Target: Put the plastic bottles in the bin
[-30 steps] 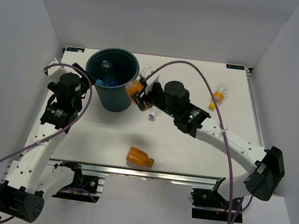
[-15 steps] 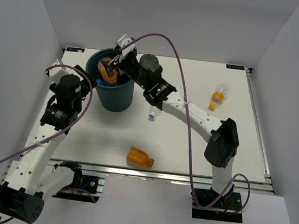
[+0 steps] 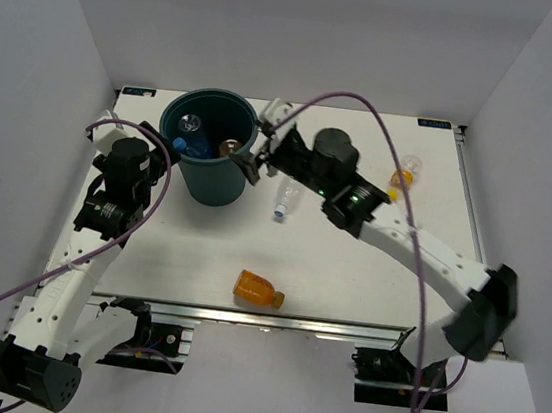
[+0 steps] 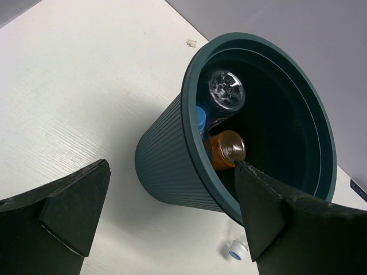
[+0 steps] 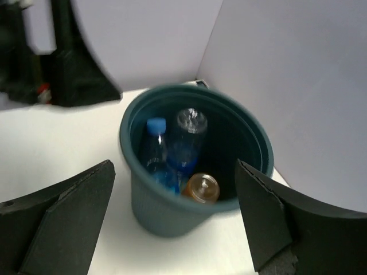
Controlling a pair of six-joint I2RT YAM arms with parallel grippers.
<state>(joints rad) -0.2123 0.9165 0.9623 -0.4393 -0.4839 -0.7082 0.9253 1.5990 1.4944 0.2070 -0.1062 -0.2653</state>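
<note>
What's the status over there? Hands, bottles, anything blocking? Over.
Left jaws, right jaws open, empty. Three bottles in the bin. Orange bottle, small clear bottle, yellow-capped bottle lying on the table. Nothing visibly in the way.

Dark teal bin (image 3: 214,183) upright, holding clear bottle (image 3: 193,124), blue-capped bottle (image 3: 179,142), capped orange bottle (image 3: 230,147). On the tabletop (image 3: 348,276): lying orange bottle (image 3: 258,289) near front, clear blue-cap bottle (image 3: 285,200) beside bin, yellow-capped bottle (image 3: 407,167) far right.

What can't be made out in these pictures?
- Top view: the right arm and cable partly cover the yellow-capped bottle.
- Left wrist view: a finger hides the clear bottle except its cap.
- Right wrist view: blurred; the bin wall hides its bottles' lower parts.
</note>
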